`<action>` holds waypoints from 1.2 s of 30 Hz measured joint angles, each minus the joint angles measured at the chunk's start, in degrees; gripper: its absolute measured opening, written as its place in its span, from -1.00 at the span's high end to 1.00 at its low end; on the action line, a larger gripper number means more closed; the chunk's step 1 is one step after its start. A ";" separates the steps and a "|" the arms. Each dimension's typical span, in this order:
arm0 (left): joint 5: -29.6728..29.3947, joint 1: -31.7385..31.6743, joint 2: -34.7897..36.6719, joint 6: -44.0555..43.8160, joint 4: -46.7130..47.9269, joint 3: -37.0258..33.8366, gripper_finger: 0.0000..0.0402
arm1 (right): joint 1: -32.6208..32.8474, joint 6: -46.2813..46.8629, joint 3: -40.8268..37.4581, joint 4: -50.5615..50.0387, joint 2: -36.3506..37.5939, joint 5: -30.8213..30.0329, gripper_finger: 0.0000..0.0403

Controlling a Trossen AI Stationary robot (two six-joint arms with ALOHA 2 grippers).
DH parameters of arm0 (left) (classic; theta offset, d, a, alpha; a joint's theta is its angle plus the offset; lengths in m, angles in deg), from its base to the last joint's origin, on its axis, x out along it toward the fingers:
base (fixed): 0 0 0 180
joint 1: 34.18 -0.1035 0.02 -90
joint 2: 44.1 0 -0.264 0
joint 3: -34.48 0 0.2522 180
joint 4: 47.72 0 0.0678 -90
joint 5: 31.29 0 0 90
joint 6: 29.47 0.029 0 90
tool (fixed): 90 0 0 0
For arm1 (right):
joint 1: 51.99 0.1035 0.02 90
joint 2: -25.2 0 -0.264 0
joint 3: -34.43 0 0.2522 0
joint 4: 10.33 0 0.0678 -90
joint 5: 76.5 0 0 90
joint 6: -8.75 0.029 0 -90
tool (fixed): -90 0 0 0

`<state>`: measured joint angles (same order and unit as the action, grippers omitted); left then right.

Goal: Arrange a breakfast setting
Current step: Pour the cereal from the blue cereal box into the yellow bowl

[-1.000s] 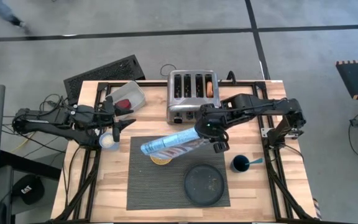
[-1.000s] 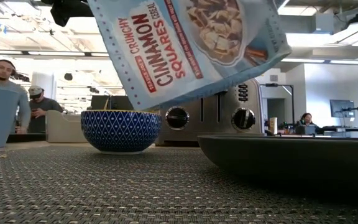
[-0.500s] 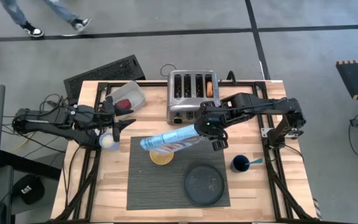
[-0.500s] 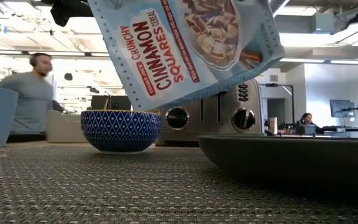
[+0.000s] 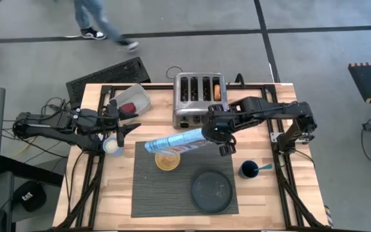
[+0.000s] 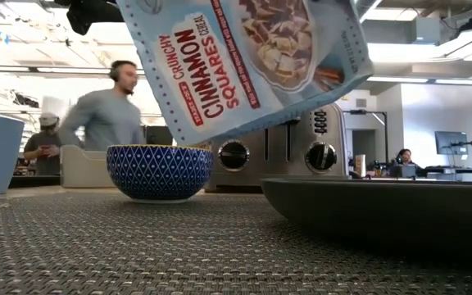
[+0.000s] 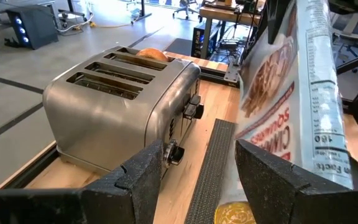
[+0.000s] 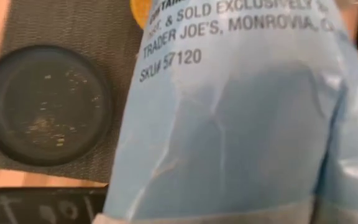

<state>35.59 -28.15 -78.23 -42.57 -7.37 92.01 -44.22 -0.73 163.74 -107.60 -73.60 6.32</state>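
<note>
Change since earlier frames: cereal bag (image 5: 176, 141) shifted slightly toward the toaster at its open end, its mouth above the bowl (image 5: 167, 161); person (image 6: 105, 111) has walked across the background.

Bowl: yellow inside, blue patterned outside, on the ribbed placemat (image 5: 147, 193), near its far left corner. Dark plate (image 5: 212, 191) on the mat's near right part, crumbs on it. Blue cup (image 5: 248, 170) with spoon (image 5: 263, 167) on the desk (image 5: 114, 187), just right of the mat. Toaster (image 5: 197, 98) behind the mat, bagel (image 5: 218, 91) in its rightmost slot. Red fruit (image 5: 128, 107) in a clear tub (image 5: 137, 98) at far left.

Right gripper (image 5: 212, 133): closed on the bag's bottom end, holding it tilted over the bowl.

Left gripper (image 5: 122, 120): open, empty, near the tub.

Legible: "CRUNCHY CINNAMON SQUARES CEREAL", "TRADER JOE'S, MONROVIA", "SKU# 57120".
</note>
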 joint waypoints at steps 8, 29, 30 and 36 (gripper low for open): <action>0.00 -0.01 0.00 0.00 0.02 0.00 0.07 | 0.20 -0.34 -0.02 -0.01 0.00 0.70 0.26; 0.00 -0.01 0.00 0.00 0.02 0.00 0.07 | 0.40 0.28 -0.02 -0.71 0.00 0.08 0.29; 0.00 0.00 0.00 0.01 0.02 0.00 0.07 | 0.55 0.41 -0.04 -0.69 0.00 -1.13 0.29; 0.00 0.00 0.00 0.01 0.02 0.00 0.07 | 0.01 1.18 -0.04 -1.20 0.00 -1.06 0.29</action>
<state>35.59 -28.15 -78.23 -42.56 -7.34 92.01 -44.21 0.45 163.70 -108.80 -73.60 5.25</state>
